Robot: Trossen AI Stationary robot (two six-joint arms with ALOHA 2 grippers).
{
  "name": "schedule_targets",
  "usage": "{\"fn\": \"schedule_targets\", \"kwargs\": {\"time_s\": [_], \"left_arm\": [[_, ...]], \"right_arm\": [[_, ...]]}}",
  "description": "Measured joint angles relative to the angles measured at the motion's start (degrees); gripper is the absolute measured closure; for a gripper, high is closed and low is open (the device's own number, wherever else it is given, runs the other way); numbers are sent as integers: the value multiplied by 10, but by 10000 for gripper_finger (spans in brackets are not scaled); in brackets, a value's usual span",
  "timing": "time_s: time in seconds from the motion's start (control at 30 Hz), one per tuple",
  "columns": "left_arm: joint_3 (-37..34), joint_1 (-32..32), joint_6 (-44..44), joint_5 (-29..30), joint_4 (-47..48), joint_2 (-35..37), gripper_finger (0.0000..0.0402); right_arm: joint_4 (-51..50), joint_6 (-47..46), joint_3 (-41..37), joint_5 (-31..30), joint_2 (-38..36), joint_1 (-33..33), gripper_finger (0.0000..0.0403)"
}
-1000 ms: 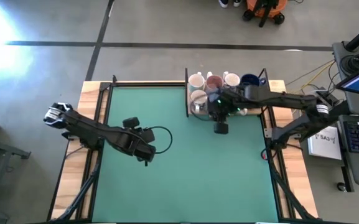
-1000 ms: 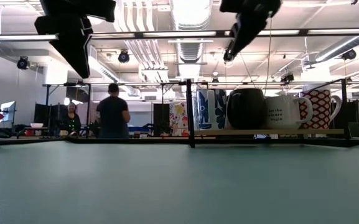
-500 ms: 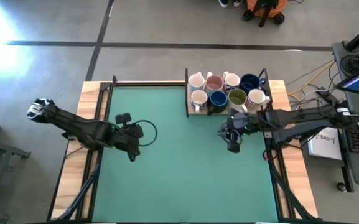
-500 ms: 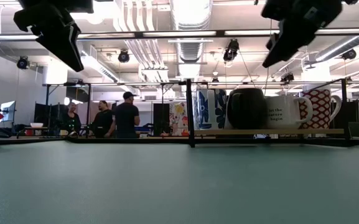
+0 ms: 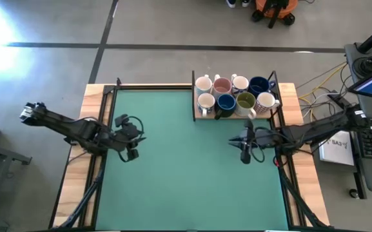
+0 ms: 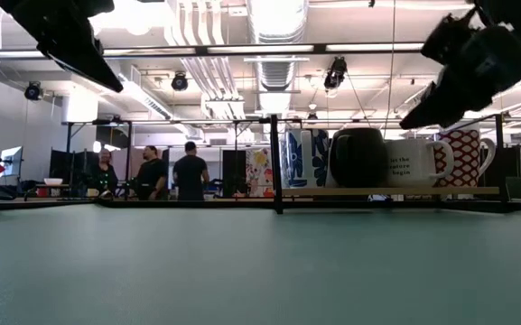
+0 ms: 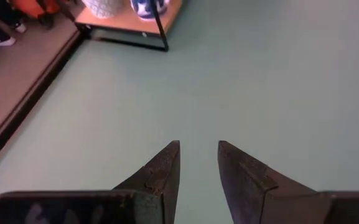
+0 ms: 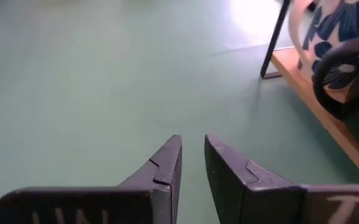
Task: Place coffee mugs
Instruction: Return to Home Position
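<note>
High view: coffee mugs (image 5: 234, 94) grouped in two rows on the shelf (image 5: 202, 116) at the far edge of the table (image 5: 186, 180). Left gripper (image 5: 132, 153) and right gripper (image 5: 245, 156) above bare table, apart from the shelf.

Low view: coffee mugs upright, side by side.

Wrist views: both sets of jaws narrowly parted, holding nothing.

Retract each arm along its own side. Keep height. Steer the right gripper clear of the shelf.
</note>
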State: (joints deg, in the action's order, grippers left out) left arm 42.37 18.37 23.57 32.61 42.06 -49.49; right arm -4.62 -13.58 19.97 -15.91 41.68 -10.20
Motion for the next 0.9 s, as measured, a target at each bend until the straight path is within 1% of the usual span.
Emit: {"fn": "schedule_targets", "kwargs": {"time_s": [0.2, 0.27, 0.4, 0.47, 0.53, 0.57, 0.67, 0.73, 0.83, 0.9], "left_arm": [[0, -1, 0, 40, 1, 24, 310], [0, -1, 0, 40, 0, 30, 310], [0, -1, 1, 41, 0, 39, 310], [0, -1, 0, 47, 1, 41, 310], [0, -1, -2, 70, 2, 42, 310], [0, -1, -3, 90, 6, 42, 310], [0, -1, -6, 177, 9, 41, 310], [0, -1, -6, 213, 8, 40, 310], [0, -1, -6, 216, 4, 37, 310], [0, -1, -6, 205, 4, 35, 310]], "right_arm": [[101, 19, -91, -50, -34, -5, 344], [145, 22, -123, -65, -43, -5, 344], [247, 20, -190, -68, -56, -4, 344], [247, 16, -192, -73, -57, -4, 344], [245, 24, -192, -76, -56, -4, 344], [248, 31, -192, -77, -54, -4, 344], [246, 44, -192, -81, -53, -4, 343], [246, 45, -192, -82, -52, -4, 342], [245, 45, -192, -81, -52, -4, 342], [245, 45, -192, -81, -51, -4, 344]]}}
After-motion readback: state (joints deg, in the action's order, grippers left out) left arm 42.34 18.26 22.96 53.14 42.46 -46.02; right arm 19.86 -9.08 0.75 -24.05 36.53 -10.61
